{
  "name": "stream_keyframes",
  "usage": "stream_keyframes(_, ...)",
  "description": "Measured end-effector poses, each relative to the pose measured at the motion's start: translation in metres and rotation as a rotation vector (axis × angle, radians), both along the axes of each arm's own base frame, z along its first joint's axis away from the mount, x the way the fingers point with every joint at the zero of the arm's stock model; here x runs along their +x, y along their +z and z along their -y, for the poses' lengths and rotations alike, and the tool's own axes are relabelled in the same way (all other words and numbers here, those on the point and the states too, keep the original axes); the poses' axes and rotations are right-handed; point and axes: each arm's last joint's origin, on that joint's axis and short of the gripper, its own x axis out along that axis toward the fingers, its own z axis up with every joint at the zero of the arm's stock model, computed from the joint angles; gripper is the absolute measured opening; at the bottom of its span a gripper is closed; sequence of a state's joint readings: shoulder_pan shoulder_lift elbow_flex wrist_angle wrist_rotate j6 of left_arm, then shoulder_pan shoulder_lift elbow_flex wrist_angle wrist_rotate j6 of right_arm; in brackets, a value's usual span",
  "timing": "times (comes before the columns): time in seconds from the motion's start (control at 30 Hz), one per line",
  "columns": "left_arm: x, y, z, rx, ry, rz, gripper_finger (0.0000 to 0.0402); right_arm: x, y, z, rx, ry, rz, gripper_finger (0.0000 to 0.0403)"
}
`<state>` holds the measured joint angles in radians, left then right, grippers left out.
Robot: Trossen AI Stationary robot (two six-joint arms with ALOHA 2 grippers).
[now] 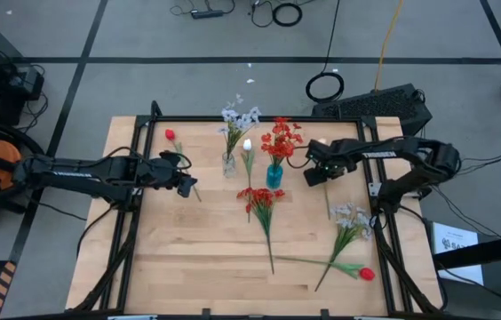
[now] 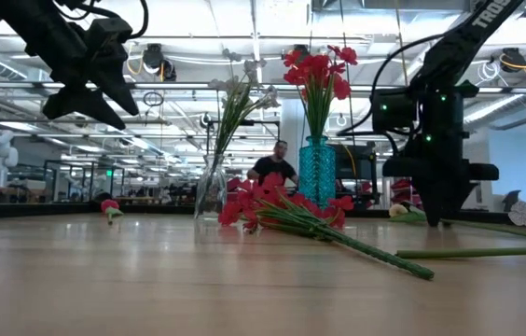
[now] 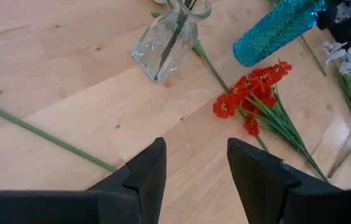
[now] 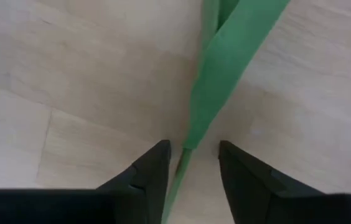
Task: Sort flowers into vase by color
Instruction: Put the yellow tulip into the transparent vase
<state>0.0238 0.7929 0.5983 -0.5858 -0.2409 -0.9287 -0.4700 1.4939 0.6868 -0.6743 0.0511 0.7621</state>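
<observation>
Right gripper (image 4: 191,165), right of centre in high view, fingers narrowly apart astride tulip stem (image 4: 216,74): best closed squarely before lifting. Left gripper (image 3: 195,171) agape, empty.

Left gripper (image 3: 195,180) raised, fingers apart, right gripper (image 4: 191,171) lowered to tabletop, fingers apart

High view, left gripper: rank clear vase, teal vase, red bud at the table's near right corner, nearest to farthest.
From the left gripper:
1. Clear vase, just right of it, holding pale sprays.
2. Teal vase, farther right at table centre, holding red blossoms.
3. Red bud, far across at the near right corner, lying flat.
</observation>
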Motion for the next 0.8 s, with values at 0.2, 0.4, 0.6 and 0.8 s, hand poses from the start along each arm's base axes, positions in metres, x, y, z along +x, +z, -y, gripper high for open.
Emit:
stream_keyframes(0.2,0.0,0.0,0.0,-0.004,0.004,0.002,0.0175,0.003,0.001,-0.007,-0.008,0.029,0.004,0.003)
stream_keyframes(0.4,0.0,0.0,0.0,-0.004,0.005,0.003,0.0175,-0.007,0.02,-0.022,0.003,0.023,0.02,0.0011)
stream_keyframes(0.6,0.0,0.0,0.0,-0.004,0.006,0.005,0.0175,-0.029,0.058,-0.044,-0.081,-0.022,0.111,0.0004)
stream_keyframes(0.8,0.005,0.005,-0.001,0.039,-0.022,0.069,0.0175,-0.053,0.096,-0.062,-0.227,-0.086,0.354,0.0002)
